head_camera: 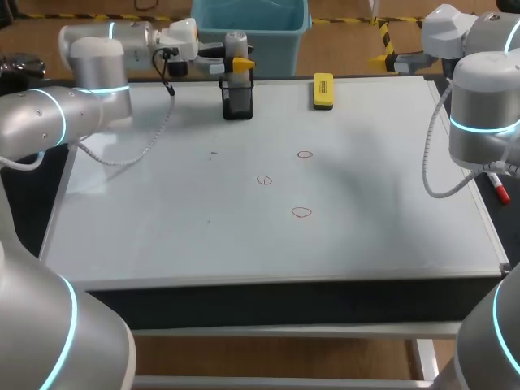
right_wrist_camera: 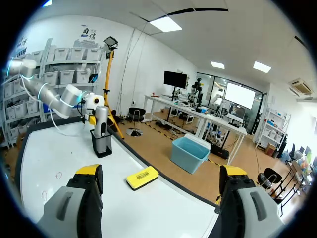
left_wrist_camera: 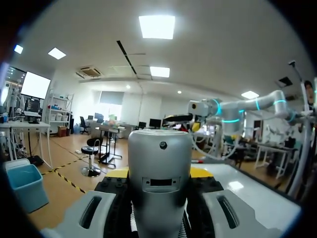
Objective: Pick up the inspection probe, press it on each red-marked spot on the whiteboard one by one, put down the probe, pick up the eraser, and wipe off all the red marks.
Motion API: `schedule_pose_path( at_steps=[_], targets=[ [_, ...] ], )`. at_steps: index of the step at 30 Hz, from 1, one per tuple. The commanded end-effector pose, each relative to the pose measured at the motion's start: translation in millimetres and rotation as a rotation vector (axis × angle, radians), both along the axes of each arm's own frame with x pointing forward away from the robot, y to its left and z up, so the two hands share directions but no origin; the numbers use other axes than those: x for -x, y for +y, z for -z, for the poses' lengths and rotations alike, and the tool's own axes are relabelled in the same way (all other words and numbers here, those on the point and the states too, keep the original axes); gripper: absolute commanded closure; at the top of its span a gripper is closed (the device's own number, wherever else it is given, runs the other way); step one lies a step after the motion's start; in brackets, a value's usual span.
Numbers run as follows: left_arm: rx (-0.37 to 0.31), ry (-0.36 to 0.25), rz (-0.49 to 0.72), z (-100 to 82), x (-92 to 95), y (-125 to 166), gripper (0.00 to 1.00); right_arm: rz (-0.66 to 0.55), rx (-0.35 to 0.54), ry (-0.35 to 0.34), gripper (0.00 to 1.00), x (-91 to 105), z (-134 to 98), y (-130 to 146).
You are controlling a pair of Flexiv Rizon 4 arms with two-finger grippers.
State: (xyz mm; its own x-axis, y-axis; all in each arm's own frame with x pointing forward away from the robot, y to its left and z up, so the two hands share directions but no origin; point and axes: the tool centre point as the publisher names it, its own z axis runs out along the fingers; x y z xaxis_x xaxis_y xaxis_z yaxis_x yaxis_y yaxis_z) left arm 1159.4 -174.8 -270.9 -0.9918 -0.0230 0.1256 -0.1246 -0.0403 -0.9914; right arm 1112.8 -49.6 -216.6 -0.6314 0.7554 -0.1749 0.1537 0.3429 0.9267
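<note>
Both arms fill the near corners of the head view with thick grey links, the left arm (head_camera: 49,114) coming in from the left side and the right arm (head_camera: 483,106) from the right; that makes two arms, each with one claw.

Between them lies the whiteboard (head_camera: 162,227), covering most of the tabletop. One black holder (head_camera: 237,104) stands near its far edge, left of the middle, and the single inspection probe (head_camera: 236,42), a grey cylinder, stands upright in it.

At the probe's upper part, the left gripper (head_camera: 237,62) reaches in level from the left. In the left wrist view its fingers have come in narrow, and one presses each side of the probe, so the claw holds the probe, which sits in the holder. The probe's face shows a small dark slot and a round dot, with no readable writing.

Raised near the far right corner, the right gripper (right_wrist_camera: 161,172) has its claw spread wide and holds nothing.

One yellow eraser (head_camera: 322,91) lies flat by the far edge, right of the holder and well apart from it. Dark print on its top is too small to read.

Three small red rings mark the middle of the board: the far mark (head_camera: 305,154), the left mark (head_camera: 264,179) and the near mark (head_camera: 301,213), all apart from each other
</note>
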Motion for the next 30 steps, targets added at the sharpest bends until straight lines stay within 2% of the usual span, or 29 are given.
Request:
schedule_pose_path(
  at_steps=[1,11,17,21,30],
  targets=[
    [-0.020,-0.008,-0.007,-14.2,5.1,2,1.00,-0.001,0.000,0.001,0.00,-0.4,0,0],
    [-0.034,-0.023,-0.010,-43.9,5.5,7,1.00,-0.001,0.000,0.001,0.00,-0.4,0,0],
    [-0.035,-0.056,-0.016,-71.9,9.1,8,1.00,-0.001,0.000,0.001,0.00,-0.4,0,0],
    [-0.053,-0.056,-0.029,-88.8,9.9,11,1.00,-0.001,0.000,0.001,0.00,-0.4,0,0],
    [-0.073,-0.068,-0.055,-118.9,21.7,26,1.00,-0.001,0.000,0.001,0.00,-0.4,0,0]
  ],
)
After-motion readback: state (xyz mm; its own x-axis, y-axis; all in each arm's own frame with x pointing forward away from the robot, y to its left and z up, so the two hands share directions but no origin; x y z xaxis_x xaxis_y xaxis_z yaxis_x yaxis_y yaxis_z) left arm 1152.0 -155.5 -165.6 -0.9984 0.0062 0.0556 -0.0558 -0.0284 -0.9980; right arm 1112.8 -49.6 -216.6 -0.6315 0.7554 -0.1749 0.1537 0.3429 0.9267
